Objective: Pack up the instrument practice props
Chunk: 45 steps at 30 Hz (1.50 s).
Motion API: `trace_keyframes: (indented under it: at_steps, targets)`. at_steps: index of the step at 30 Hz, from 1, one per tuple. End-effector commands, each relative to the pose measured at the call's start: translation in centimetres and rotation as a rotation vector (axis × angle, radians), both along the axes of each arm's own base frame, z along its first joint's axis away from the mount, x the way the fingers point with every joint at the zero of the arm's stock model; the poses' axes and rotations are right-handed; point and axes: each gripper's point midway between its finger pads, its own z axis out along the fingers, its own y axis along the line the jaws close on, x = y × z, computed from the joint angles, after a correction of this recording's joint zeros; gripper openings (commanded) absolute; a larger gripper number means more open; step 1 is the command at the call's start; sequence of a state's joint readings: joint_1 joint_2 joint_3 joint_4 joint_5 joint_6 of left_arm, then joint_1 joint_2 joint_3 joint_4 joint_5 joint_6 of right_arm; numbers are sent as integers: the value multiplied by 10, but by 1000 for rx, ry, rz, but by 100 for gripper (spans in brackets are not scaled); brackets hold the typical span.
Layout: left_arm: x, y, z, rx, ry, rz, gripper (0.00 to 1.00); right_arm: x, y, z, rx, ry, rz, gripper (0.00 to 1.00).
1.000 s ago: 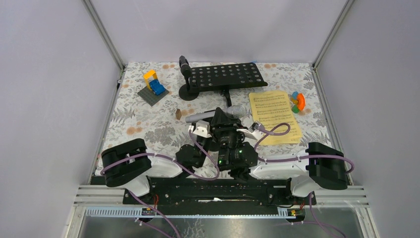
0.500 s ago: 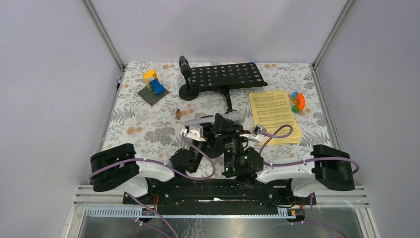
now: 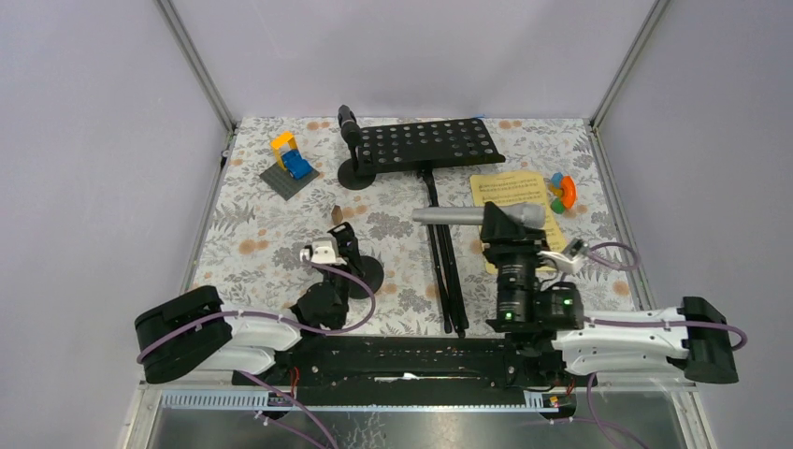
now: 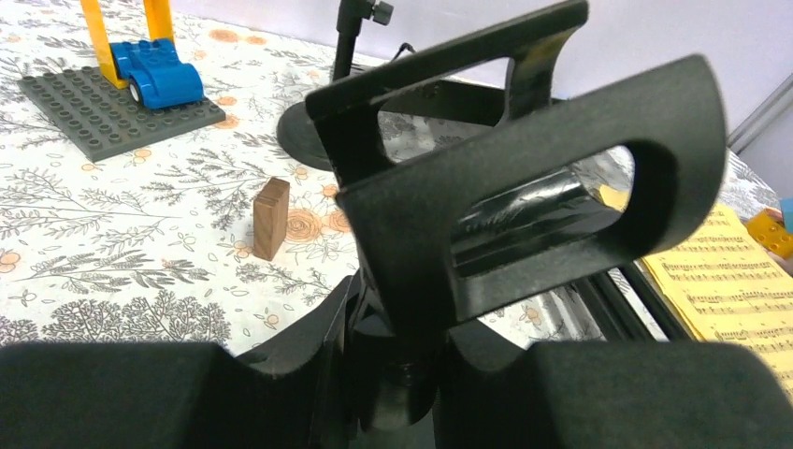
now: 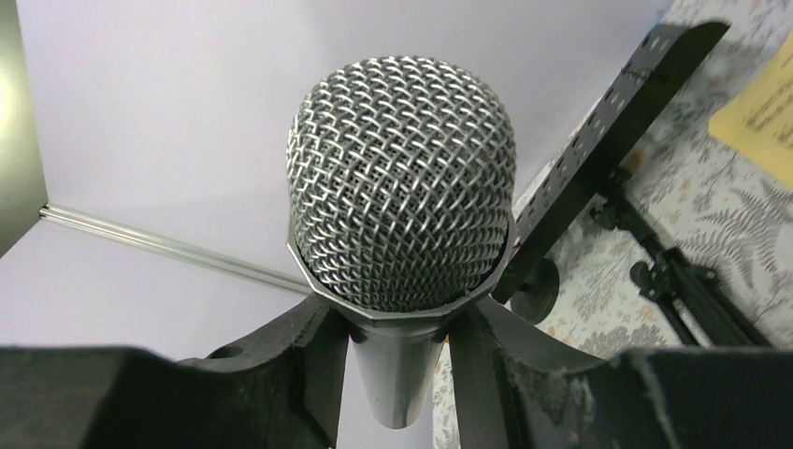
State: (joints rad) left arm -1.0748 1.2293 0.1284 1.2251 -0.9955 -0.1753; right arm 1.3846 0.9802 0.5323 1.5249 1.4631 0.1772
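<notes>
the desk (image 3: 252, 224) shows no box, bag or case, so by my reading nothing is packed yet and nearly all of the job is left; the black perforated music rack (image 3: 432, 142) sits at the far side with its tripod legs (image 3: 447, 271) folded together and stretched toward the arms, untouched by either claw; the yellow sheet-music pages (image 3: 496, 187) lie flat on the right, partly under the right arm; the silver microphone (image 3: 468, 216) is lifted off the desk and held level, the right claw (image 5: 397, 346) clamped on its body just below the mesh head; the black microphone (image 3: 348, 122) stands clipped in the far post (image 3: 355, 175), just left of the rack; the near post (image 3: 367, 274) is held with its disc off the desk, its clip empty, and the left claw (image 3: 344, 241) looks closed around its stem; so one microphone is freed and in hand, one post seems gripped, while rack, pages, black microphone and far post wait.
</notes>
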Motion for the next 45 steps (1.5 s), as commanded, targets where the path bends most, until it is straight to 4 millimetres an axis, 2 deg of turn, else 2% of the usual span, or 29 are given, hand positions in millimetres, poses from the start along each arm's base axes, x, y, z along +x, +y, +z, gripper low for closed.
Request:
trace_keyframes:
  at_steps: [1, 4, 6, 9, 13, 18, 19, 21, 22, 24, 31, 34, 39, 45]
  targets:
    - [1, 7, 33, -129, -63, 33, 0, -5, -32, 23, -185, -18, -21, 0]
    - [-2, 3, 40, -109, -67, -7, 0, -4, -29, 28, -524, 31, -4, 0]
    - [-4, 0, 45, -102, -69, -42, 0, -3, -25, 20, -734, 60, 32, 0]
    - [-11, -11, 54, -73, -84, -143, 0, 9, -30, 11, -951, 118, 46, 0]
    - [-20, -27, 65, 23, -101, -268, 0, 37, -28, -20, -1157, 275, 197, 0]
    - [-28, -32, 73, 66, -92, -335, 0, 82, -23, -85, -1297, 551, 396, 0]
    - [-30, -33, 74, 67, -88, -346, 0, 93, -28, -103, -1316, 629, 434, 0]
    - [-33, -33, 75, 67, -81, -364, 0, 109, -17, -123, -1269, 682, 604, 0]
    - [-34, -32, 75, 72, -79, -370, 0, 118, -18, -132, -1254, 721, 644, 0]
    - [-35, -30, 74, 78, -81, -371, 0, 127, -8, -152, -1220, 774, 792, 0]
    - [-39, -25, 72, 68, -69, -373, 0, 131, 0, -223, -1160, 979, 1004, 0]
    - [-39, -25, 71, 58, -64, -376, 0, 130, 7, -243, -1122, 988, 1032, 5]
    - [-39, -29, 71, 52, -60, -388, 0, 139, 5, -268, -1125, 1012, 991, 11]
    - [-40, -34, 69, 33, -62, -403, 0, 148, -1, -293, -1123, 995, 890, 27]
